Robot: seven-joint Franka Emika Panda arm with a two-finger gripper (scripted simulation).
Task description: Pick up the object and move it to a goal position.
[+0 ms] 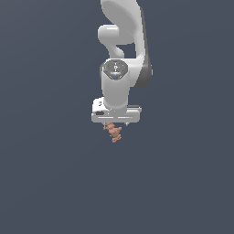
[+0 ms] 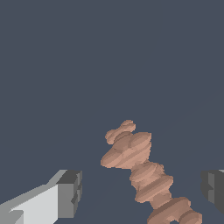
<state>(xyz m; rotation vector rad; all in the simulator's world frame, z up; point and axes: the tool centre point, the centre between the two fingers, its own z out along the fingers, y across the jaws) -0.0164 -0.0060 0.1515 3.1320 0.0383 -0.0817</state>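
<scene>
Object (image 2: 142, 173) sits between the gripper (image 2: 142, 190) fingers (jaws wide open, not touching it), long axis slanting across the gap.

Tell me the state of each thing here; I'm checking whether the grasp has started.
Gripper: open, fingers apart on either side of the object, pads not touching it.
Object: lying between the fingers, ungripped, set at an angle to them; the exterior view shows it just beneath the gripper.
</scene>
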